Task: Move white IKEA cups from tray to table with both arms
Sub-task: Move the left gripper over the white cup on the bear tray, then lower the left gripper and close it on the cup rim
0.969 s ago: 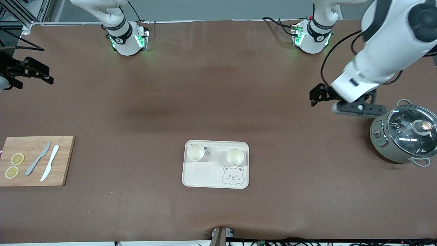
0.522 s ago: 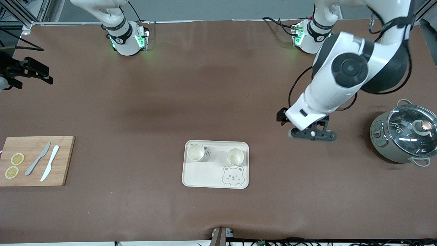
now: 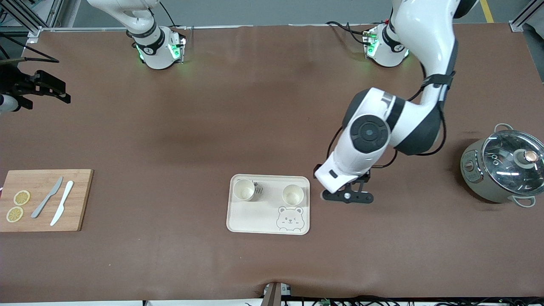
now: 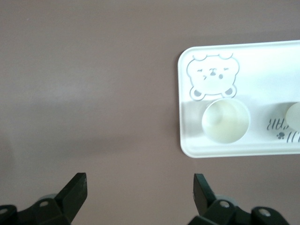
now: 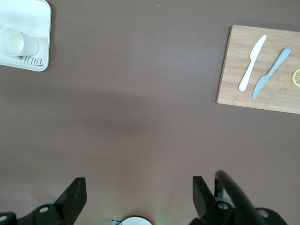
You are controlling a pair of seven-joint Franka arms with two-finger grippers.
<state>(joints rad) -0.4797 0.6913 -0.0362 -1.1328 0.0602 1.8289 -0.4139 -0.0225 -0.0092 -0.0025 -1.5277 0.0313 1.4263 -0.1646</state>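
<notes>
Two white cups stand upright on the beige bear tray [image 3: 255, 219]: one [image 3: 244, 189] toward the right arm's end, one [image 3: 293, 194] toward the left arm's end, above the bear drawing. My left gripper [image 3: 345, 196] hangs over bare table just beside the tray, on the left arm's side. In the left wrist view it [image 4: 139, 192] is open and empty, with the nearer cup [image 4: 225, 120] and the tray [image 4: 262, 61] ahead. My right gripper [image 3: 46, 87] waits at the right arm's end of the table. It is open and empty in the right wrist view [image 5: 138, 192], which shows one cup [image 5: 13, 41].
A wooden cutting board [image 3: 44, 214] with two lemon slices [image 3: 21, 197], a grey knife [image 3: 47, 197] and a white knife [image 3: 62, 202] lies at the right arm's end. A grey glass-lidded pot [image 3: 503, 168] stands at the left arm's end.
My left arm has swung from beside the pot across the table to the edge of the tray. The right gripper has barely shifted. The cups have not moved.
</notes>
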